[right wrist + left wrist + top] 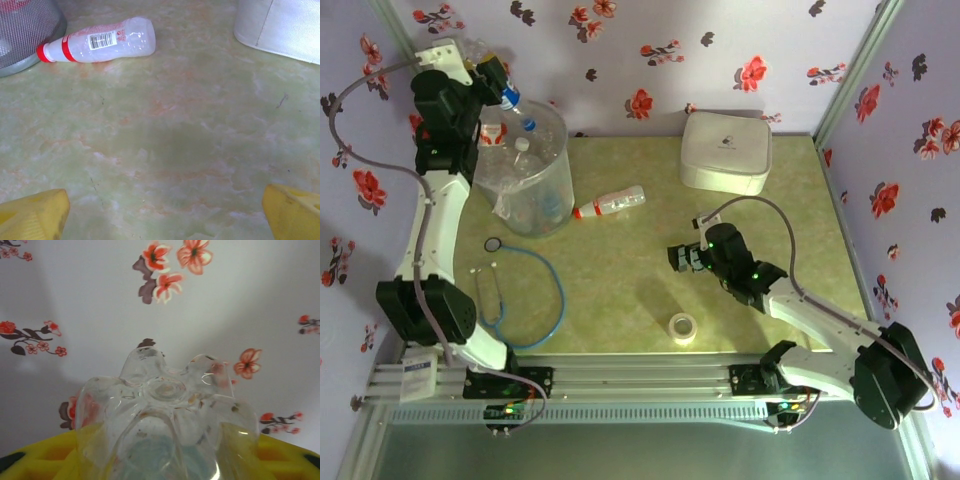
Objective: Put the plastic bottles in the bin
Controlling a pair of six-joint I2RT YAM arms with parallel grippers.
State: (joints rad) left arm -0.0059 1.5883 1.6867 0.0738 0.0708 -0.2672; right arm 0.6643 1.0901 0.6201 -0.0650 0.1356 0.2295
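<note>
Pinching a clear held bottle (165, 410) between its yellow fingers (45, 457), the left hand (498, 86) hangs high at the far left corner of the worktop (620, 300). In the top view, the blue end of that bottle sits just above the far rim of the bin (555, 190). The scalloped base points away toward the flowered wall. Several bottles already lie inside the bin. Letting go here looks likely to drop this one in, though it is close to the rim.

The right hand (682, 258) is spread wide with nothing between its fingers (35, 215), low over bare worktop near the middle. One lying bottle (100, 42) is on its side ahead of this hand and off to its left. Its long axis runs roughly across the hand's line of approach. Its red cap is just beside the foot of the bin and its base points toward the white box (725, 150). The right hand is the nearer and the free one, so this pickup looks like its job. It would need to reach forward and left, with the fingers straddling the body crosswise.
</note>
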